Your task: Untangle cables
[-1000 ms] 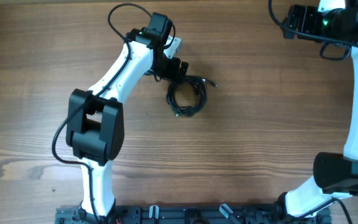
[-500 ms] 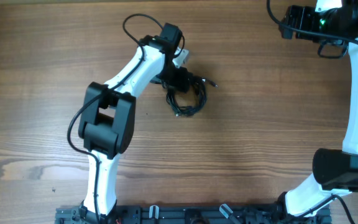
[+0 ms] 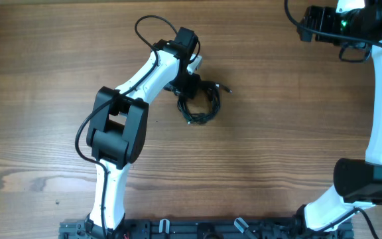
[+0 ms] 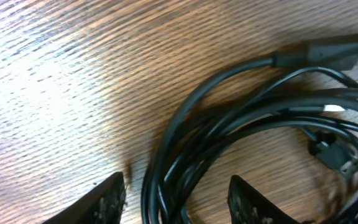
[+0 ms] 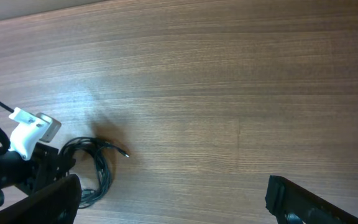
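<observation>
**A:** Where are the cables [image 3: 199, 103] to be found?

**B:** They are seen as one loose coil lying flat on the table [image 3: 277, 146]. No strand is drawn clear of the coil, so the untangling is judged to be not yet begun.

**A:** How is the left gripper [image 3: 190, 85] placed?

**B:** It is set down at the coil's upper left rim, as seen from overhead. In the wrist view its fingers [image 4: 107, 199] are held apart, with several strands of that rim lying between them. No pinch can be made out, so nothing is taken as gripped.

**A:** And the right gripper [image 5: 173, 186]?

**B:** It is kept well apart from the coil, up and to its right. Its fingers are spread wide and nothing is held.

**A:** What could go wrong from here?

**B:** Several strands, not one, are bracketed by the left fingers. If all are caught together, the coil would probably be dragged as a lump and its crossings pulled tighter. If only the outer strand is grazed, it could slip out, since the wires are thin and smooth. A plug [image 4: 328, 53] is seen at the coil's edge; were its strand pulled, it could be snagged in a neighbouring loop. The coil is also pinned by nothing at its far side, so any pull would likely slide the coil whole and free nothing.
</observation>
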Tool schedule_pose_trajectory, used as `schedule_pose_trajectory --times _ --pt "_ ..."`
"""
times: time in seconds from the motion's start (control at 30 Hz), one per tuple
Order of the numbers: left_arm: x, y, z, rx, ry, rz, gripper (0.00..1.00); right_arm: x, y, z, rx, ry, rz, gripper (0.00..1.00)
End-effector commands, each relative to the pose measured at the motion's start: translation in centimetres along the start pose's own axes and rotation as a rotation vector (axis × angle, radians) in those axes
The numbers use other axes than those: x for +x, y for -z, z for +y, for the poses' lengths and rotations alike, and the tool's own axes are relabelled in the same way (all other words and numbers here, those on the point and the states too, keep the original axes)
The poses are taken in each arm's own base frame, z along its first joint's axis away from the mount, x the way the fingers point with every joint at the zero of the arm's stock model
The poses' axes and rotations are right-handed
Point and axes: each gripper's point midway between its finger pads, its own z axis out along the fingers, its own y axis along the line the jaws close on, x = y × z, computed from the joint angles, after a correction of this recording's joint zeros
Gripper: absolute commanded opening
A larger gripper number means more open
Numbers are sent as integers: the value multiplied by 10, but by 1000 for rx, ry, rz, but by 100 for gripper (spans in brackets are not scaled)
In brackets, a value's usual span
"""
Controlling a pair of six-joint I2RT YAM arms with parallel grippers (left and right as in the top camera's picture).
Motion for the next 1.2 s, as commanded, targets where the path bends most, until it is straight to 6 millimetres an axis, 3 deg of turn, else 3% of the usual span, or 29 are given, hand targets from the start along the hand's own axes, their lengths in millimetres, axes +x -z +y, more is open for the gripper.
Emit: schedule_pose_trajectory --times 0.0,0.1,0.23,0.67,0.9,1.17 --pt "-5 0 10 -56 -1 -12 56 2 -6 1 -14 10 19 98" --pt "-5 0 10 -60 -1 -12 55 2 -6 1 -14 9 21 98" --pt "-6 0 10 -60 -2 -14 39 3 -6 1 -15 9 23 98" --pt "-6 -1 10 -59 -2 -16 21 3 -6 3 -23 10 23 98" --pt "-3 -6 11 -59 -1 -10 4 3 -6 4 -29 13 23 98" --pt "-4 -8 3 -14 -2 -18 4 3 -6 4 -30 20 23 98"
